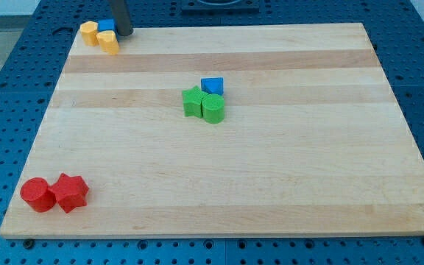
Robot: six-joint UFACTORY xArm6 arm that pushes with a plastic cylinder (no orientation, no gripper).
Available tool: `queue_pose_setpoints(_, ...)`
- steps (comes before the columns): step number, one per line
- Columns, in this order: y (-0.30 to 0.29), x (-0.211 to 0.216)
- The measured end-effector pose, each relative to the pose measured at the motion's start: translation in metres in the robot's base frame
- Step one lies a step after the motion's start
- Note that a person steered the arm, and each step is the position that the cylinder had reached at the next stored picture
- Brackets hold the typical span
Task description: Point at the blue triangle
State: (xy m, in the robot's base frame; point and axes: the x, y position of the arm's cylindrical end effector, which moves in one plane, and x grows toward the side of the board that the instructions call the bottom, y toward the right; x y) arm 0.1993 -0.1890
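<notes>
A blue triangle block point(212, 85) lies near the middle of the wooden board point(271, 177), touching a green star-like block point(193, 101) and a green cylinder point(213, 108) just below it. My tip point(124, 34) is at the board's top left corner, far to the upper left of the blue triangle. It stands right beside a second small blue block point(107, 26), whose shape I cannot make out, and two yellow blocks point(88, 32) point(109, 41).
A red cylinder point(37, 194) and a red star-like block point(70, 193) sit together at the board's bottom left corner. The board rests on a blue perforated table point(6, 110).
</notes>
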Motion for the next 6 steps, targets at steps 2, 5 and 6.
queue_pose_setpoints(2, 0.125, 0.016)
queue_pose_setpoints(5, 0.248, 0.157)
queue_pose_setpoints(6, 0.229, 0.179)
